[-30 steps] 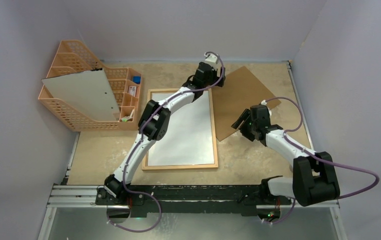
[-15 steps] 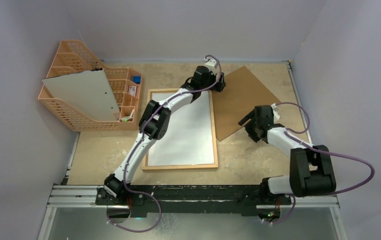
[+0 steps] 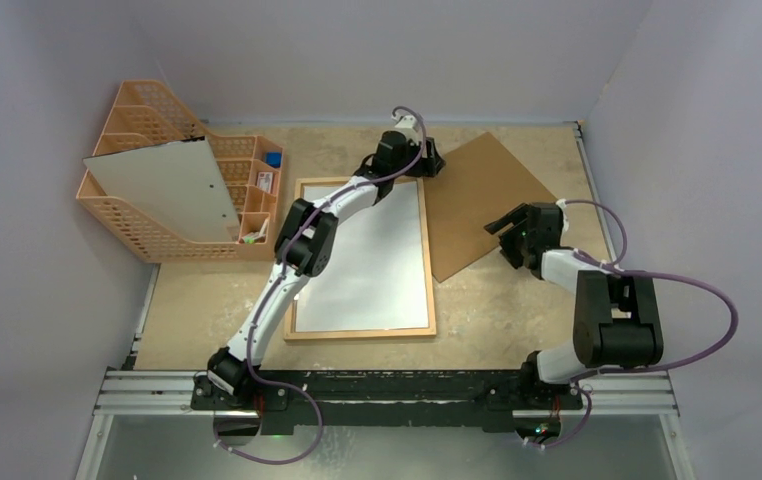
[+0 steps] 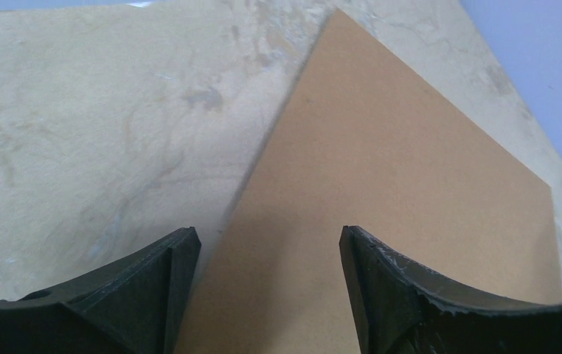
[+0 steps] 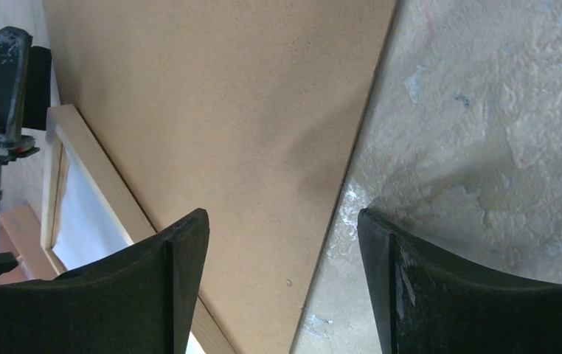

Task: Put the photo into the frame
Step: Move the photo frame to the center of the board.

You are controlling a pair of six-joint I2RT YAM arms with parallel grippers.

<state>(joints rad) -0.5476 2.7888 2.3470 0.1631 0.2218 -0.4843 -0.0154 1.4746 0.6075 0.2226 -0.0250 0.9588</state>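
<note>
The frame (image 3: 361,331) lies flat, its long axis running near to far, with the photo (image 3: 377,260) inside, white back up. The left gripper (image 3: 429,160) and right gripper (image 3: 504,222) hover over the brown board (image 3: 477,190), jaws apart and empty.

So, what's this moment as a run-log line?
left gripper: open, over board edge | right gripper: open, over board edge | photo: white side up in frame

Light-wood rectangular picture frame (image 3: 361,331): I count one.
Plain white rectangular paper sheet (image 3: 377,260): one.
Brown hardboard panel (image 3: 477,190): one.
Orange plastic mesh organizer (image 3: 122,228): one.
Pale grey flat sheet (image 3: 167,190): one.
Black-and-white robot arms: I see two, left arm (image 3: 275,300) and right arm (image 3: 612,320).
</note>
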